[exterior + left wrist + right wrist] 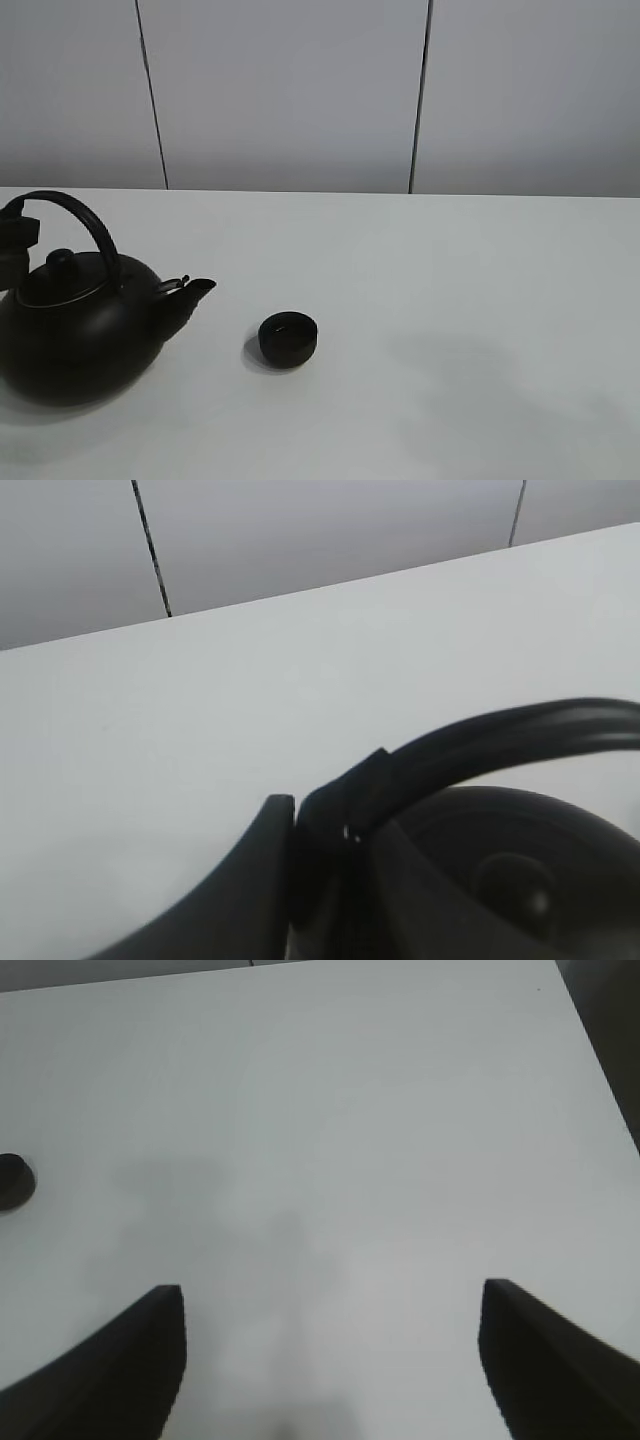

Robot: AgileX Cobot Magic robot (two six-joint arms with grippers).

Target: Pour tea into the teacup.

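The small matte-black teacup stands on the white table near the middle; it also shows at the edge of the right wrist view. The big black kettle stands upright at the left, with its spout pointing at the cup and a gap between them. My left gripper is shut on the kettle's arched handle, seen close in the left wrist view. My right gripper is open and empty above bare table, well right of the cup. No tea shows.
A grey panelled wall runs behind the table's far edge. The table's right edge shows in the right wrist view. A faint shadow lies on the table right of the cup.
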